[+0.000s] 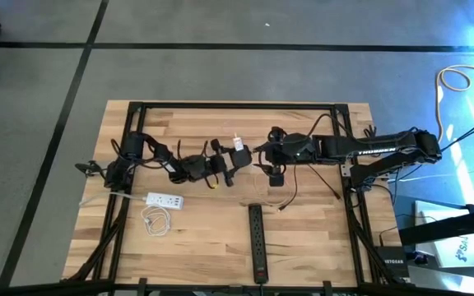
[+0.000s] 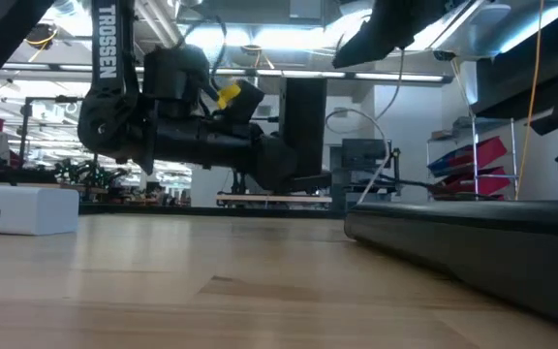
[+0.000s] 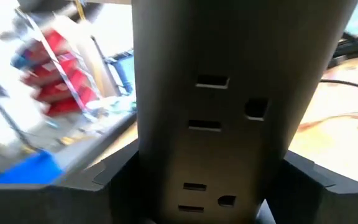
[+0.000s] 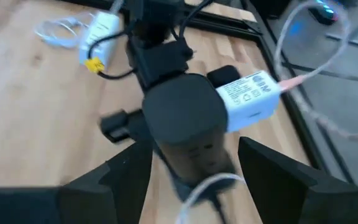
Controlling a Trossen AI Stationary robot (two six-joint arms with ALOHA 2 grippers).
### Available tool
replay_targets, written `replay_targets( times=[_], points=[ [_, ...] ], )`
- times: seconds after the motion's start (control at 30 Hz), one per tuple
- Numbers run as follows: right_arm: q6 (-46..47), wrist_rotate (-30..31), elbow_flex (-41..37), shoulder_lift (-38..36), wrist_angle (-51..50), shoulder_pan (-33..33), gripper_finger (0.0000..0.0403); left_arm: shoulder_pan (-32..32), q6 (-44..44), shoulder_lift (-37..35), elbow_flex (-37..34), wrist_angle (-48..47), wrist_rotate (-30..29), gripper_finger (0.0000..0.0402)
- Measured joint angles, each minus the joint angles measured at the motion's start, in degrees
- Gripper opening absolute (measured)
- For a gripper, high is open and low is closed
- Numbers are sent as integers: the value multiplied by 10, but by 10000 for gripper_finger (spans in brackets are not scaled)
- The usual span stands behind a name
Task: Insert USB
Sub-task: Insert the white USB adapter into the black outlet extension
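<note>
- My left gripper (image 1: 223,169) sits near the middle of the table (image 1: 319,238), raised off the wood, and it is clamped on a black outlet tower (image 3: 210,93). In the left wrist view the tower's body fills the whole space between the two fingers (image 3: 114,180).
- A white adapter (image 4: 248,99) sticks out from the tower's side near its rounded top. From overhead it shows as a small white block (image 1: 238,144) on the far side of the left gripper.
- A pale cable (image 4: 303,74) leaves the adapter's outer end and arcs away over the table edge.
- My right gripper (image 1: 267,153) reaches in from the right and faces the tower closely. Its fingers (image 4: 129,171) stand apart, one on each side of the tower, and I see no contact with it.
- A thin white USB lead (image 4: 211,185) loops between those fingers just below the tower. I cannot make out its plug, so I cannot tell whether it touches any port.
- More loose cable (image 1: 276,191) lies on the wood below the right gripper.
- A long black power strip (image 1: 257,242) lies near the front edge. A white power strip (image 1: 164,200) with a coiled white cord (image 1: 156,220) lies to the left, well apart from both grippers.
</note>
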Motion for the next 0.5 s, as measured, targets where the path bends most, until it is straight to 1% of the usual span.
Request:
replay_targets(
  times=[0.1, 0.2, 0.27, 0.4, 0.5],
  points=[
    [-10, 28, 0, 0, -17, -5, 220, 23, -56, 0, 0, -21, 61, 252],
    [-7, 29, 0, 0, -33, -15, 220, 48, -102, 0, 0, -34, 126, 252],
    [-5, 29, 0, 0, -41, -16, 220, 65, -128, 0, 0, -34, 159, 252],
    [-4, 29, 1, 0, -52, -19, 220, 100, -162, 0, 0, -47, 209, 251],
    [2, 30, 1, 0, -64, -19, 220, 123, -189, 0, 0, -87, 226, 251]
  ],
)
